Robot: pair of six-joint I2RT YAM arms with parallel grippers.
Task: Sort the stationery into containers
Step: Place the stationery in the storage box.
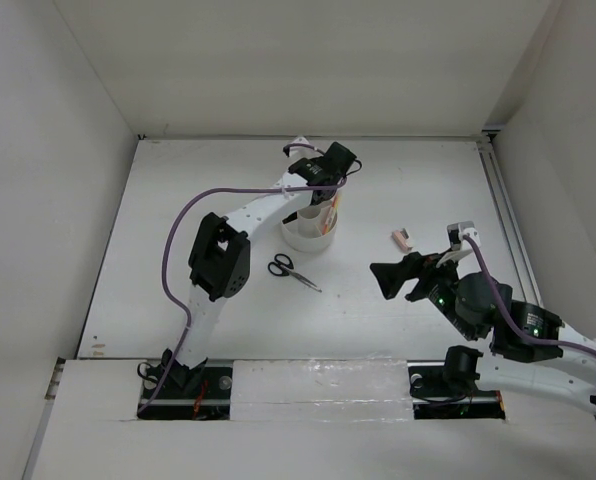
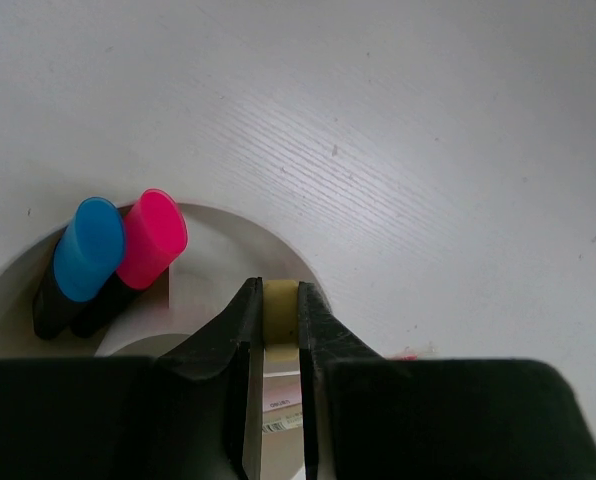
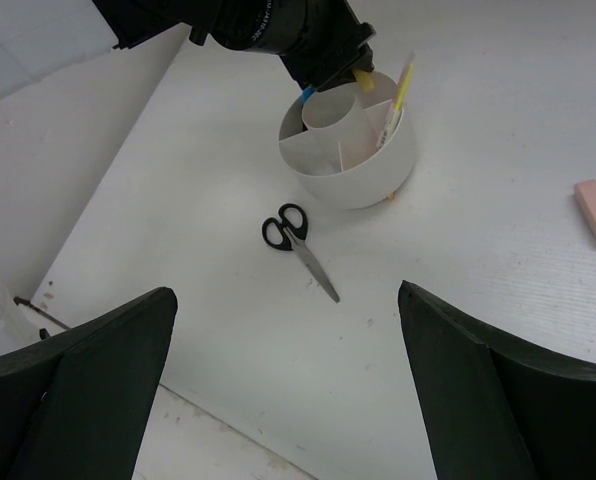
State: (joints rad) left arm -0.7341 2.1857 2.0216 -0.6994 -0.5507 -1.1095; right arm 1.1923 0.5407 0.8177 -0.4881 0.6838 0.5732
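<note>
The round white tub (image 1: 308, 234) with dividers stands at mid-table. My left gripper (image 1: 331, 198) hangs over its far rim, shut on a thin yellow stick (image 2: 281, 304). In the left wrist view (image 2: 280, 290) a blue highlighter (image 2: 86, 250) and a pink highlighter (image 2: 148, 240) stand in one compartment. A yellow pencil (image 3: 403, 88) stands in the tub (image 3: 350, 175). Black-handled scissors (image 1: 292, 270) lie on the table near the tub, also in the right wrist view (image 3: 300, 248). A pinkish stapler (image 1: 402, 239) lies to the right. My right gripper (image 1: 390, 279) is open and empty, high over the table (image 3: 286, 293).
White walls close in the table on the left, back and right. A metal rail (image 1: 503, 215) runs along the right side. The left arm's purple cable (image 1: 178, 235) loops over the left half. The arm bases stand at the near edge.
</note>
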